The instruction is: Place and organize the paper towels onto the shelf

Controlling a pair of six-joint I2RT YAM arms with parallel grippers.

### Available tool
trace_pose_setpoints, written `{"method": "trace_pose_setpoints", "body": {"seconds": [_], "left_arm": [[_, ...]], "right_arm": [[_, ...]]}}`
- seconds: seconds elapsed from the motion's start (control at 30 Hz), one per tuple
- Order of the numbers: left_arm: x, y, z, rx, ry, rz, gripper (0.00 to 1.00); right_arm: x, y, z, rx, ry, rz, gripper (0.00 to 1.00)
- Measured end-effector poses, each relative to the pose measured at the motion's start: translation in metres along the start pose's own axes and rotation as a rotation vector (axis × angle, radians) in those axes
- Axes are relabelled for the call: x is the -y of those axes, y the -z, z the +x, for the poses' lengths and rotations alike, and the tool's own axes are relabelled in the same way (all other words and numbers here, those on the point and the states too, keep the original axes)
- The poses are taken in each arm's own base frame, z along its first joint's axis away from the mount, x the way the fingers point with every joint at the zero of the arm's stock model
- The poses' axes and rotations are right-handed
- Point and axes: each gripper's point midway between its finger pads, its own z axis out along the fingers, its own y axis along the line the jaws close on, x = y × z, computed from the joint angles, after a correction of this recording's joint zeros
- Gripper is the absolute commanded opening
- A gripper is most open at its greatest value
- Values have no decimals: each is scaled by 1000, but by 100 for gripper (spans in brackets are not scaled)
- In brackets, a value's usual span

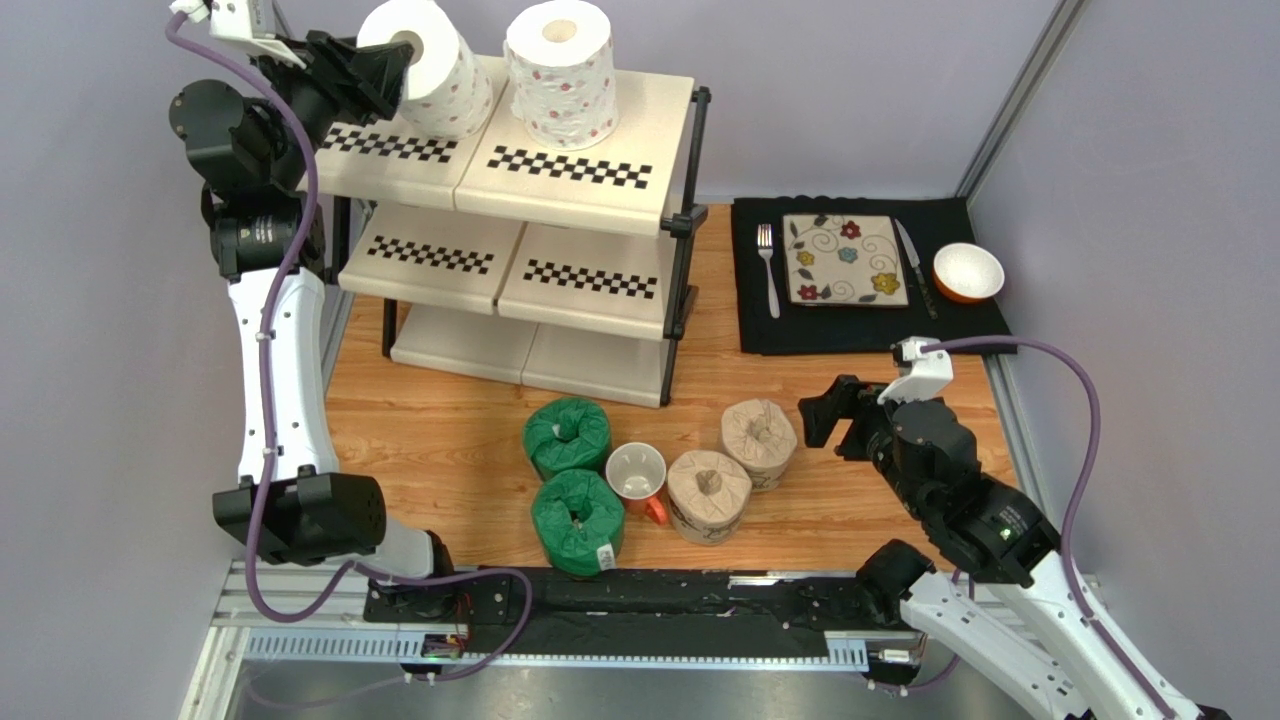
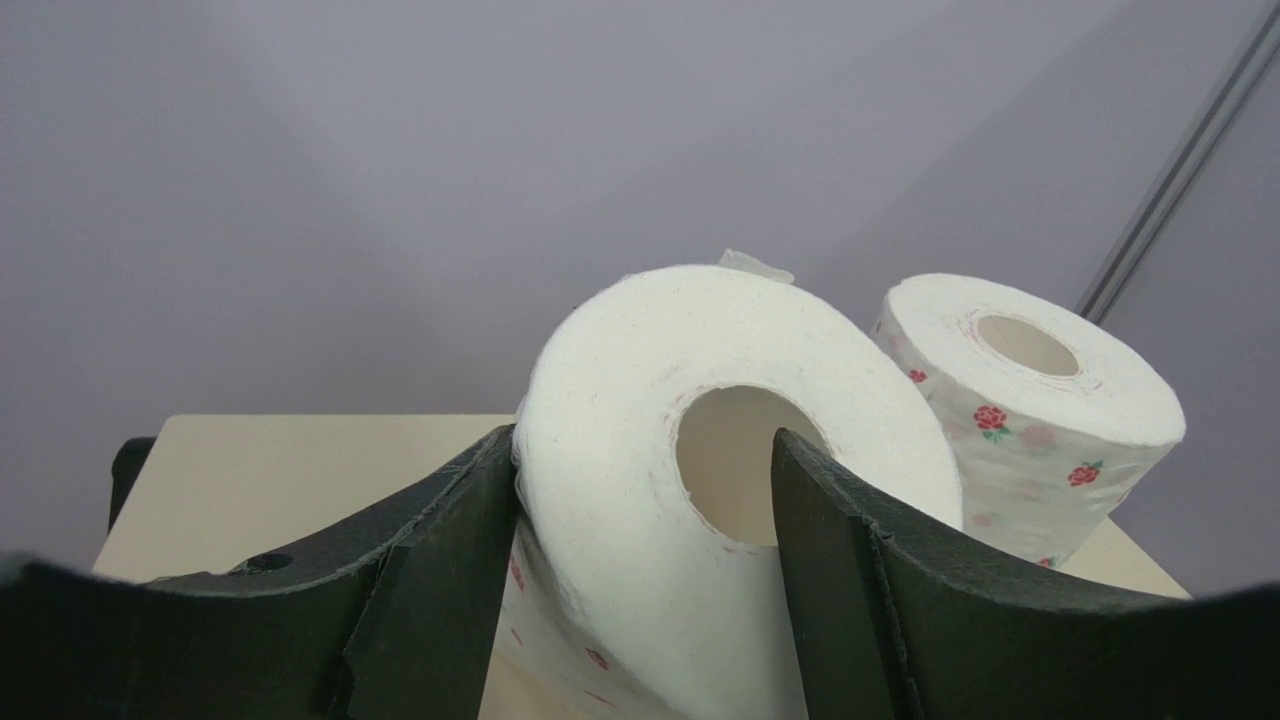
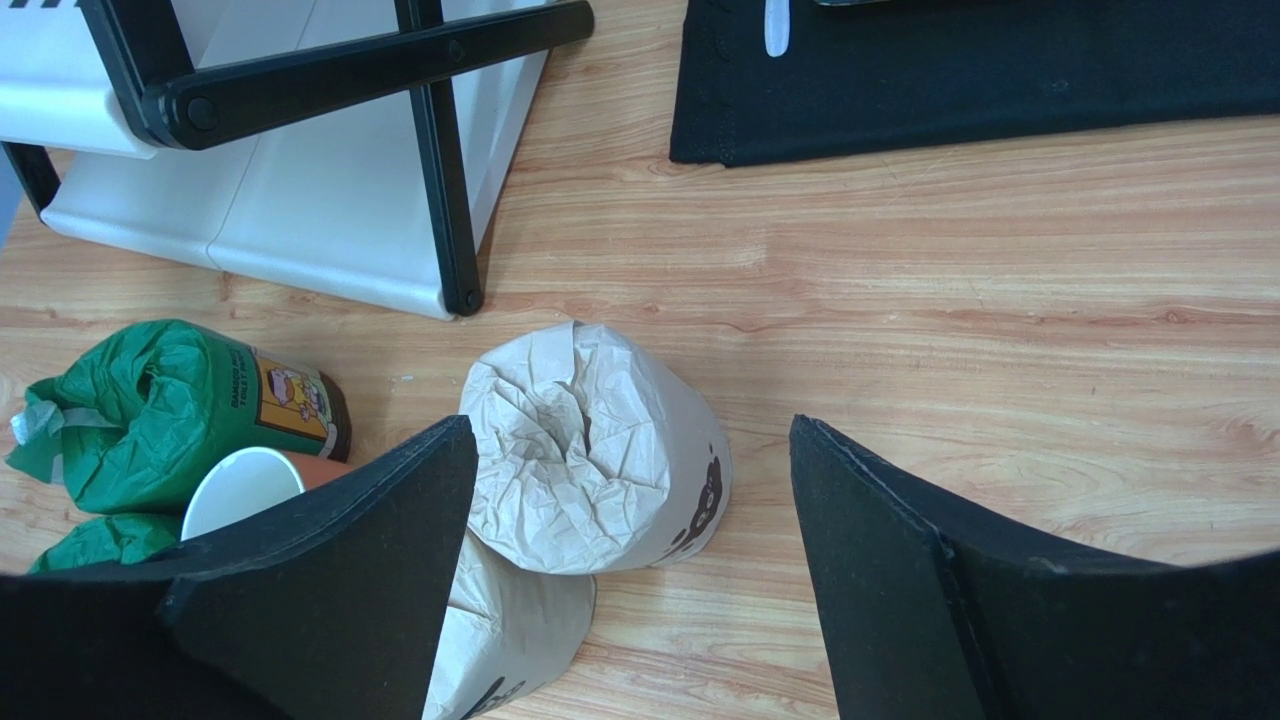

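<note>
Arm links [image 1: 298,375]: white shells, black joint housings.
Cables [image 1: 268,393]: purple, one along each arm.
Pincer fingers [image 3: 331,585]: black, broad, curved.
Indicator [image 1: 1004,528]: small green light, right arm [image 1: 962,488].

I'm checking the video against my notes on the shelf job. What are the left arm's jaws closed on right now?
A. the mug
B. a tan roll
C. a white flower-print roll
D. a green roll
C: the left jaws pinch the wall of the white flower-print roll, one inside its core, above the shelf; the green rolls, tan rolls and mug sit on the table.
</note>
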Motion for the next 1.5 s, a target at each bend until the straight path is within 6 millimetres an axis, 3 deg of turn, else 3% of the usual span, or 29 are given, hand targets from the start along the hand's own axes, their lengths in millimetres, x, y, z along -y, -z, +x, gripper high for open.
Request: {"method": "trace_pose_setpoints", "body": {"seconds": [1.03, 1.5], "left_arm": [[4, -13, 2, 138, 119, 110, 72], [0, -12, 2, 225, 148, 120, 85]], "right_arm": [[2, -7, 11, -21, 6, 11, 80], [2, -8, 11, -22, 7, 11, 80]]}}
